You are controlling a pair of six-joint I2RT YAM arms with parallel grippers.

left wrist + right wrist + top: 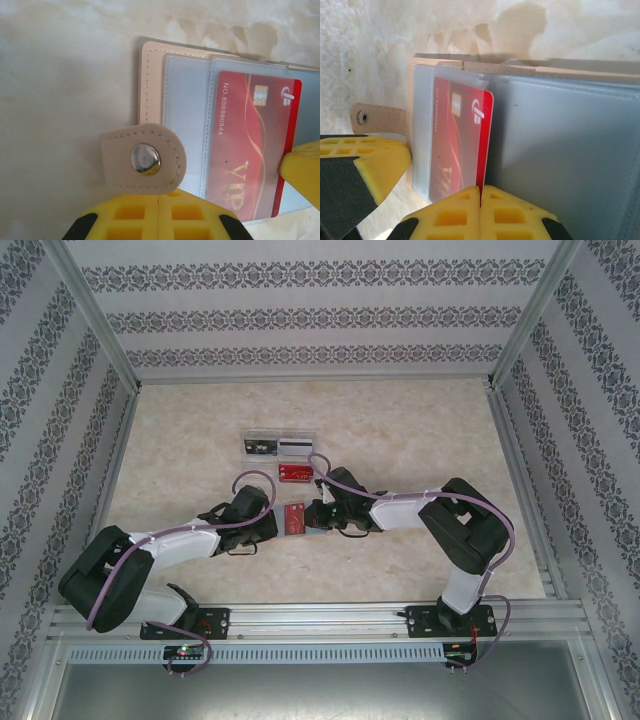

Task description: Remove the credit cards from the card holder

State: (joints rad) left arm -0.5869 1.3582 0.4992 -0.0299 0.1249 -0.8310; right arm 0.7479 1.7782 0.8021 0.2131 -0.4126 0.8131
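The tan card holder [150, 85] lies open on the table, also seen as [296, 520] from above, its clear plastic sleeves [570, 150] fanned out. A red credit card [255, 145] marked VIP sits partly in one sleeve, its right edge sticking out. My left gripper [159, 197] is shut on the holder's snap tab [142, 160] at the holder's left side. My right gripper [481, 189] is shut on the exposed edge of the red credit card [460, 140]. From above, the left gripper [272, 525] and right gripper [318, 515] meet at the holder.
Further back stand a clear plastic tray [278, 444] holding dark and pale cards, and a loose red card [293, 473] just behind the holder. Aluminium rails and patterned walls [560, 440] border the marble-look table.
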